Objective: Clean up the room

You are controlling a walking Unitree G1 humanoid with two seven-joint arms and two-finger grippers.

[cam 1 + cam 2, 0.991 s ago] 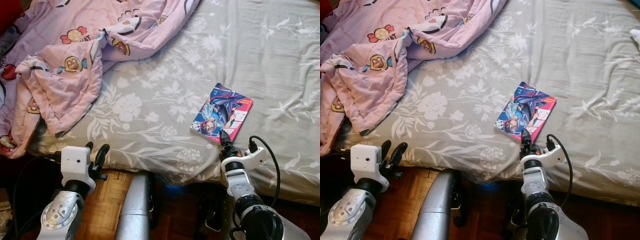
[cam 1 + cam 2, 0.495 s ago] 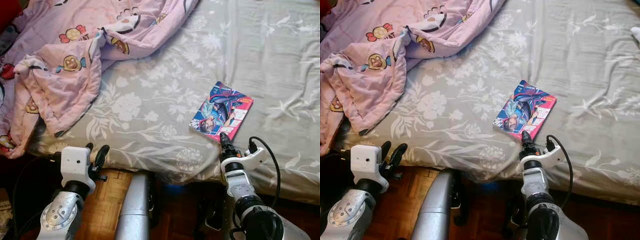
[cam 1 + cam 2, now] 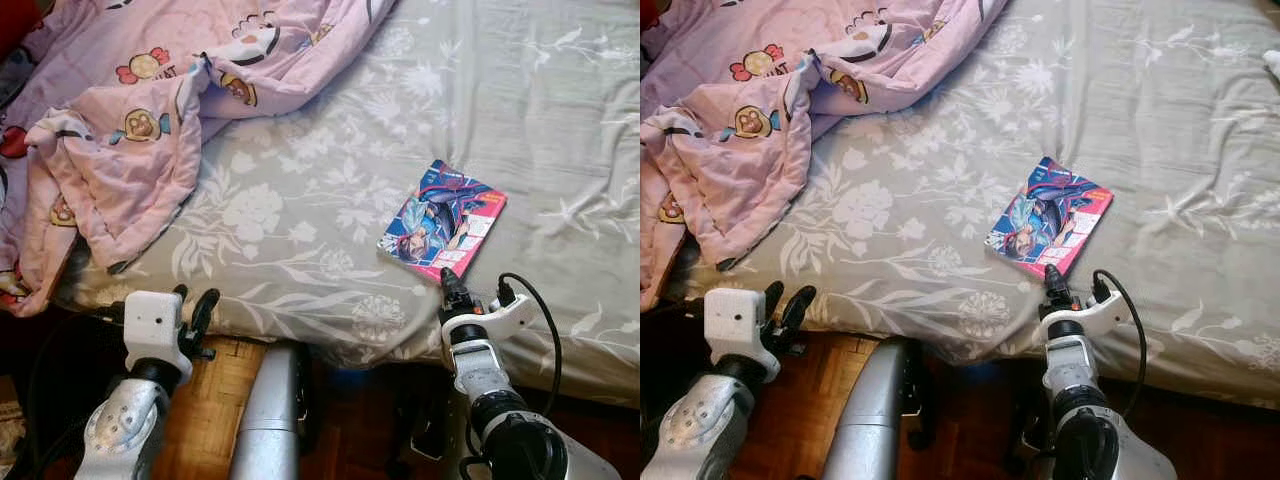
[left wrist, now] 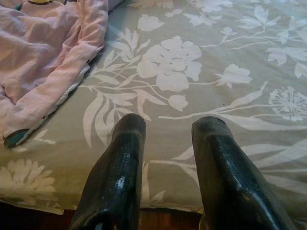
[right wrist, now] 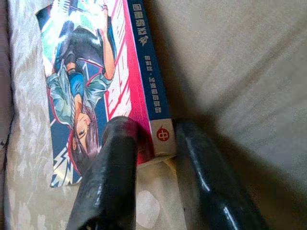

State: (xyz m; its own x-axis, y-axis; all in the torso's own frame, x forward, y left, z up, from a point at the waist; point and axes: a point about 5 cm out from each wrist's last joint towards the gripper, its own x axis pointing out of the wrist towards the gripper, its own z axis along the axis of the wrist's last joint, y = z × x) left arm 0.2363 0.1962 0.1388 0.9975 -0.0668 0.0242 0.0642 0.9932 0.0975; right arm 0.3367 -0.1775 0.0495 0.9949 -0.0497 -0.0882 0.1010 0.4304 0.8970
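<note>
a crumpled pink blanket point(image 3: 120, 130) printed with cartoon figures is heaped over the far left part of the bed, one fold drooping toward the near edge. below it the left gripper point(image 3: 190, 310) hangs just off the bed's near edge, above the wooden floor point(image 3: 215, 390); in the left wrist view its two black fingers point(image 4: 117, 172) stand apart with nothing between them, released, pointing at the grey sheet point(image 3: 300, 200) with its white flower print and at the hem of the blanket. the sheet covers the mattress from the blanket across to the right side, wrinkled in places. further right a comic book point(image 3: 442, 222) with a bright blue, red and pink cover lies flat on the sheet, near the bed's front edge and well apart from the blanket, turned at a slant. the right gripper point(image 3: 447, 283) is at the book's near corner. in the right wrist view one finger point(image 5: 108, 167) lies over the cover and the other runs along the spine side, so the corner sits between them; the fingers are grasping the comic book at that corner, and the book rests on the sheet.
</note>
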